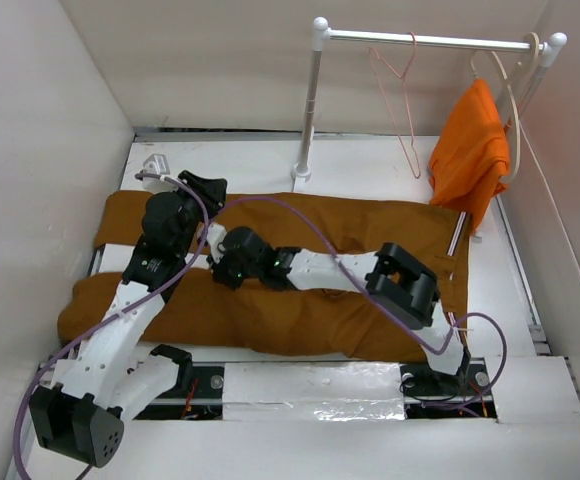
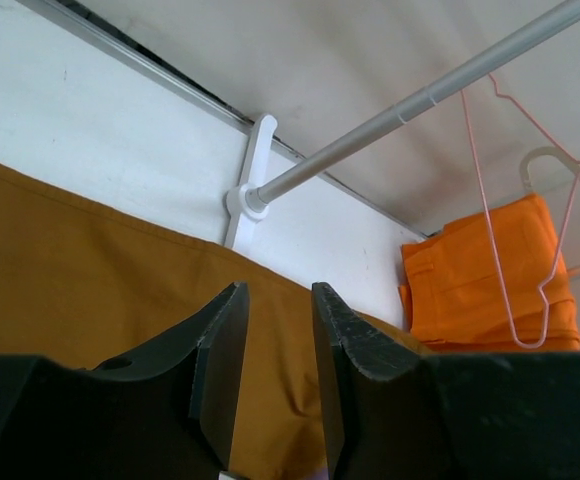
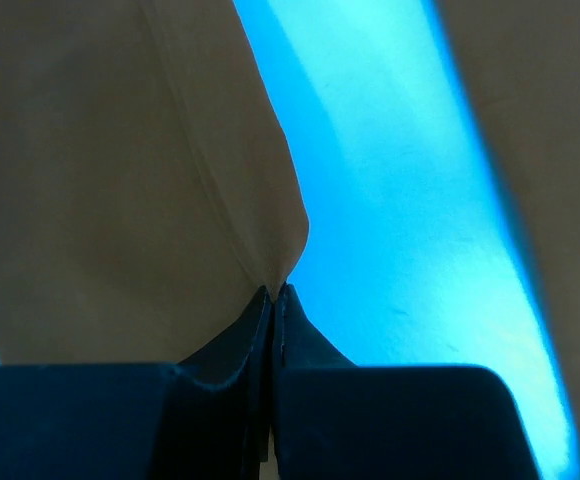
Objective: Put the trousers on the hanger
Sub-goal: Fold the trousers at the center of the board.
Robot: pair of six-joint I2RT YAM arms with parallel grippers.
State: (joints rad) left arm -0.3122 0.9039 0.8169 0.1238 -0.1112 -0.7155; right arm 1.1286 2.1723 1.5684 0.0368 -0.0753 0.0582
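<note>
**Q:** Entry one: which step was in hand?
**A:** Gathering the trousers (image 1: 370, 225). The right pincer (image 3: 273, 292) was clamped tight on a thin fold at the cloth's edge. The cloth was matte ochre, soft and woven, and lay spread flat beneath both pincers.

**Q:** Entry two: the other pincer?
**A:** The left pincer (image 2: 275, 295) stood parted with nothing between its fingers, high over the cloth. It was not touching the cloth.

**Q:** Entry three: the hanger?
**A:** The hanger (image 1: 402, 110) was thin pink wire, triangular, hooked on a smooth metal rail (image 1: 425, 40). It hung well beyond both pincers, near an orange garment (image 1: 470, 150).

**Q:** What did the next move call for?
**A:** Probably a second hold by the left, then lifting the limp legs together. Loose cloth would tend to sag and slip.
</note>
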